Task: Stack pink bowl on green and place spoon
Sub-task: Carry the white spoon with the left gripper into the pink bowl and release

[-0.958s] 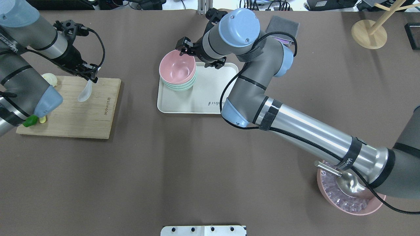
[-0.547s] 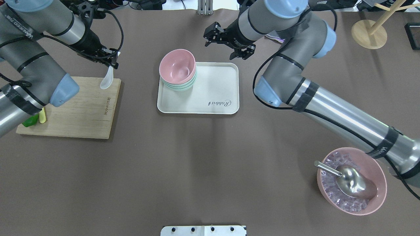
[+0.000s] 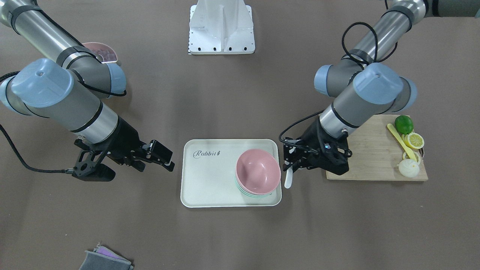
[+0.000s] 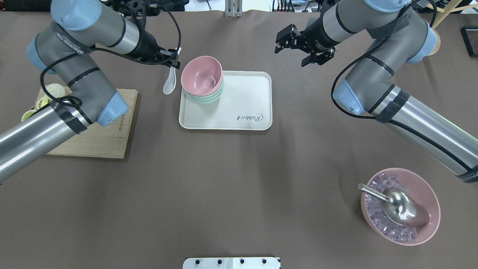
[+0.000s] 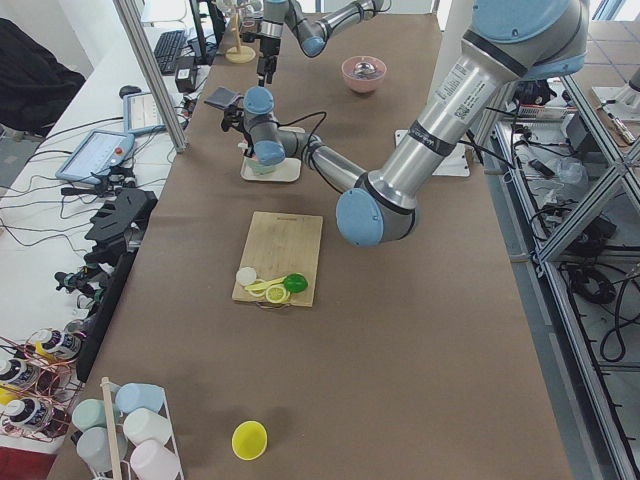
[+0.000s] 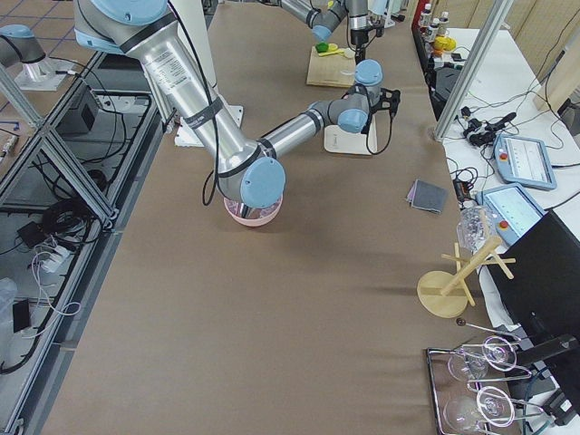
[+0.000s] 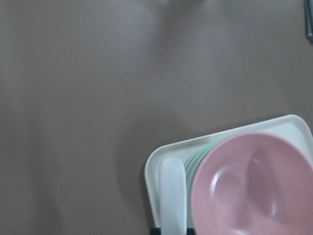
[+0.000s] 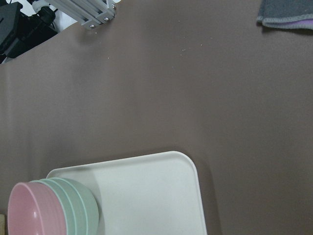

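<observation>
The small matte salmon-pink bowl [image 4: 202, 76] is already nested on top of the pale mint-green bowls [image 4: 210, 99], at the far-left corner of the cream rectangular tray [image 4: 242, 112]. That stack hasn't budged over the last second.

What has changed is the left gripper [image 4: 174, 62]. It's pinched on the handle of the glossy white soup spoon [image 4: 170, 85], scoop hanging down. Half a second ago the spoon hung over the far corner of the bamboo cutting board [image 4: 108, 144]. Now it's off the board and just beside the bowl stack, at the tray's left edge. The left wrist view has it right alongside the bowls, but I can't tell whether it touches them.

The right gripper [image 4: 294, 51] has its fingers spread wide with nothing between them. It has pulled further off to the right, well clear of the tray.
</observation>
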Motion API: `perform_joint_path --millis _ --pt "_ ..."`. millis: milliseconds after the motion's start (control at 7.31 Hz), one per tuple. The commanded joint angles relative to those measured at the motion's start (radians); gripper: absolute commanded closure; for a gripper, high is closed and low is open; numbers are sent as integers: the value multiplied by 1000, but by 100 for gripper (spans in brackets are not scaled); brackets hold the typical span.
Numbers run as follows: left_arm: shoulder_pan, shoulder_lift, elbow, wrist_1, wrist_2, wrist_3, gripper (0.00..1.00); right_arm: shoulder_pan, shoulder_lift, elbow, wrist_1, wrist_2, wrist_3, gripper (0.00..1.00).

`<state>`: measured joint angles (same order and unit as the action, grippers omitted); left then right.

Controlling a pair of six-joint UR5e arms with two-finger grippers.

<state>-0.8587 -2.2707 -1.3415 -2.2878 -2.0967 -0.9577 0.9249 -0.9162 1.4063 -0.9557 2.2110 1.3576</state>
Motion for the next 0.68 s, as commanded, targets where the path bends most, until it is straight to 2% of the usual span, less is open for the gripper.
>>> perform_joint_path --millis 0,547 --pt "26 -75 30 -13 46 -41 100 6 -9 -3 0 2 -11 0" --pt "40 -124 90 -18 135 -38 100 5 -9 2 0 2 -9 0"
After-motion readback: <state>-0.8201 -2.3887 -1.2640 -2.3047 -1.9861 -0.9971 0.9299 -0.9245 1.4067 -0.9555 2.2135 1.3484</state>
